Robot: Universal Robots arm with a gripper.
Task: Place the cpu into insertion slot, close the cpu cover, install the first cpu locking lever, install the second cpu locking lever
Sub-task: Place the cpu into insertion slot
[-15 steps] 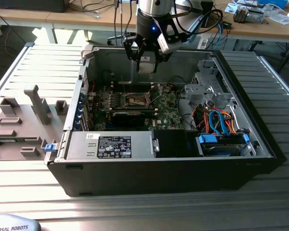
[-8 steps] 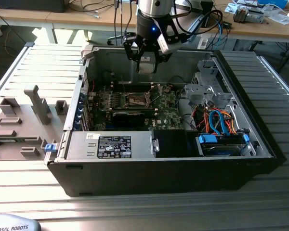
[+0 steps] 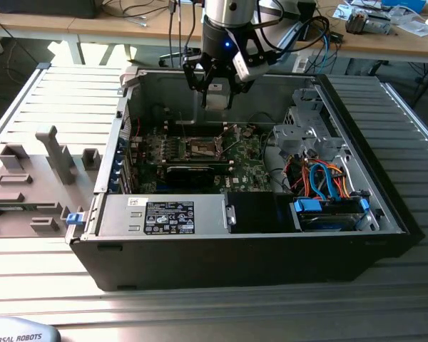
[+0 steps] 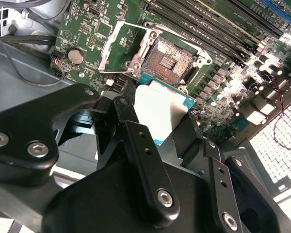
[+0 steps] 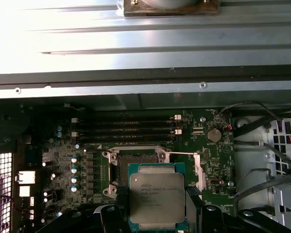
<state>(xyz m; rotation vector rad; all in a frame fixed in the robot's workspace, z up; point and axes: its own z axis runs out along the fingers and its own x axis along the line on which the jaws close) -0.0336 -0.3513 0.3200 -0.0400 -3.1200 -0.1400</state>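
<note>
The cpu (image 5: 157, 196) hangs gripped between the fingers of the gripper (image 5: 157, 216), above the insertion slot (image 5: 136, 160) and clear of it — not yet seated. The cpu cover (image 4: 108, 51) lies swung open beside the slot, so the closing and both lever steps are not yet done. Memory slots (image 5: 126, 130) run along the slot's other side — by the look of it, nothing blocks the way down.

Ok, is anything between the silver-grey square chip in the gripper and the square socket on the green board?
Nothing visible. The silver-grey square chip hangs close to the dark-centred square socket, and the thin silvery frame cover is swung open beside it.
</note>
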